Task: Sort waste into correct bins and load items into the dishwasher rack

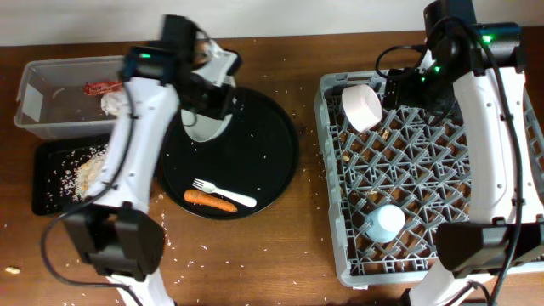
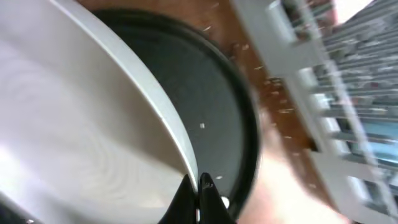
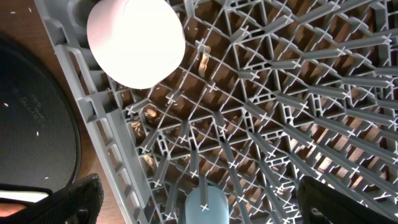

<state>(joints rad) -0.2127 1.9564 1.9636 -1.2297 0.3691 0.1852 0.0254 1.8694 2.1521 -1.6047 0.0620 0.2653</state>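
Left fingers (image 2: 210,198) are clamped tight on the rim of the grey-green plate (image 2: 81,137), with the round black tray (image 2: 217,106) right behind it. The fork (image 1: 225,194) and carrot (image 1: 210,201) sit on that tray, off to the side of them. Right fingers (image 3: 78,200) are spread wide with nothing in them, over the rack (image 3: 298,93). The white bowl (image 3: 135,40) is ahead of them and the blue cup (image 3: 205,208) is between them.

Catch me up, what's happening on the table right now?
The left gripper pinches the rim of the grey-green plate at the round black tray, where the fork and carrot lie. The right gripper hangs open over the dishwasher rack, which holds the white bowl and blue cup.
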